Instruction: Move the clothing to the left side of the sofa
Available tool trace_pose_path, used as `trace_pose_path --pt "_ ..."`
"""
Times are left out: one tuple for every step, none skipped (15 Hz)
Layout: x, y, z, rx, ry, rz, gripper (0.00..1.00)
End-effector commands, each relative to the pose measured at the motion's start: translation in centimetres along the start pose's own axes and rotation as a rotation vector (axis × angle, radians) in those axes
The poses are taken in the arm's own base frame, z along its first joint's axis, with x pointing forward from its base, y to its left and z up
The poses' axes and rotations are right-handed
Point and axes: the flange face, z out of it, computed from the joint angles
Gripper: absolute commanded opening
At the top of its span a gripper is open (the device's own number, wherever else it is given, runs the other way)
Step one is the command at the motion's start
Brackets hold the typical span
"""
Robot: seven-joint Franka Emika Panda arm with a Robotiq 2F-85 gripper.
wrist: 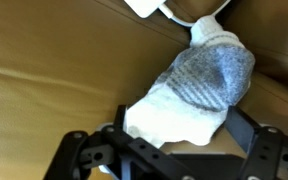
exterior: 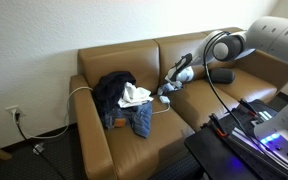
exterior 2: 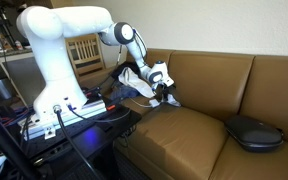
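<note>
The tan leather sofa [exterior: 199, 105] carries a pile of clothing [exterior: 124, 100] on one end seat: blue jeans, a dark top and a white piece on top. My gripper [exterior: 174, 80] hangs low over the middle seat beside that pile, also seen in an exterior view [exterior 2: 164, 90]. In the wrist view a white-grey garment [wrist: 199, 85] lies on the leather between the fingers of the open gripper [wrist: 179, 120]. The jaws stand wide on either side of it and do not pinch it.
A flat black object [exterior 2: 252, 130] lies on the far seat [exterior: 221, 75]. A thin white cable [exterior: 80, 90] runs over the sofa arm toward a wall outlet [exterior: 14, 113]. The robot's base and cables [exterior 2: 64, 115] stand at the sofa's front.
</note>
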Motion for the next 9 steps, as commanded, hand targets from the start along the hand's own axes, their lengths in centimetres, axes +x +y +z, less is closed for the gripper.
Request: trace_pose_path --pt "0.14 -0.11 0.12 -0.040 -0.028 -0.092 1.00" --pt "0.05 -0.08 0.15 -0.049 -0.027 -0.110 1.00" --pt "-0.08 -0.04 0.19 -0.071 -0.024 -0.125 1.00" --pt "-0.13 0.10 0.28 -0.105 -0.031 -0.138 1.00" --pt "-0.26 0.19 0.32 -0.145 -0.031 -0.150 1.00" --pt "-0.38 0.30 0.35 -0.173 -0.029 -0.163 1.00" --pt "-0.45 0.29 0.32 -0.206 -0.032 -0.175 1.00" --pt "-0.60 0.27 0.29 -0.235 -0.034 -0.185 1.00" --pt "-0.71 0.19 0.23 -0.262 -0.038 -0.188 1.00"
